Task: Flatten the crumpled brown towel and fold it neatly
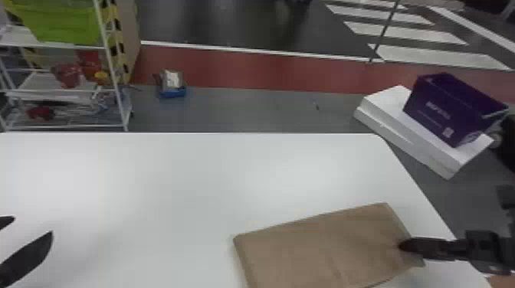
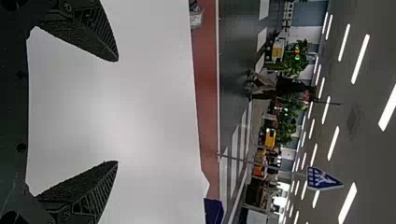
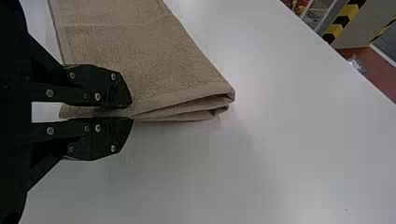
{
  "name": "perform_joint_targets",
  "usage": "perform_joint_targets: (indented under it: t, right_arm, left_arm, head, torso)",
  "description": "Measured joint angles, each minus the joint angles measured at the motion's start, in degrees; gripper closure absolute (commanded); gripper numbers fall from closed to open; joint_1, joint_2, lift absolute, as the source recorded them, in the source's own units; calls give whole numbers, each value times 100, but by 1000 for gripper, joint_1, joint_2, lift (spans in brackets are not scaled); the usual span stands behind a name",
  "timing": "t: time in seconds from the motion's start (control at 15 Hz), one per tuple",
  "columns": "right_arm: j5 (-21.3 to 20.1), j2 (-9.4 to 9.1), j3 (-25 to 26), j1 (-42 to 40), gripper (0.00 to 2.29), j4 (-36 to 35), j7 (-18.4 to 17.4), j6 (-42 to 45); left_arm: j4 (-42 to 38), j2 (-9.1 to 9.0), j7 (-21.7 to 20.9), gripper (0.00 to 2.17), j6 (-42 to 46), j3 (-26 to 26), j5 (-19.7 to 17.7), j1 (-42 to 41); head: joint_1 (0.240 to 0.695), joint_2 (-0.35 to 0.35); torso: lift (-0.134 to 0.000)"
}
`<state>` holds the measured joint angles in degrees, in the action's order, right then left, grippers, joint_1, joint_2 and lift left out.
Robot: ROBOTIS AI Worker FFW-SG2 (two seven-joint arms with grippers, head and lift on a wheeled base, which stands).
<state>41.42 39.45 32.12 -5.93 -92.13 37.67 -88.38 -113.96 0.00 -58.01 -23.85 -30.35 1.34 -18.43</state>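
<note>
Beyond the table, a rack is seen; the towel, pointed lengthwise toward the right edge, is pinched by the right gripper; the left gripper is spread.

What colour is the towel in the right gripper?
Brown towel, clearest in the right wrist view.

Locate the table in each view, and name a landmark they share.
Head view: table across the lower half, under the towel.
Left wrist view: table between and beyond the left jaws.
Right wrist view: table beneath the towel and right jaws.
Shared landmark: the red floor strip beyond the table.
</note>
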Motion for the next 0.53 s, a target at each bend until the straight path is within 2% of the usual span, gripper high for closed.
perform_joint_targets:
  t: [0.27,0.53]
  right_arm:
    - [152,-37,-42,158,1031,-222,224,0]
    - [156,-71,-289,245,1031,-820,334,0]
  left_arm:
    - [-70,0,-8,103,-3,-40,-37,-39]
    - [-86,0,-9,110,-2,-73,-43,-60]
  head:
    - [695,-169]
    - [695,-116]
  torso:
    - [-124]
    - [-124]
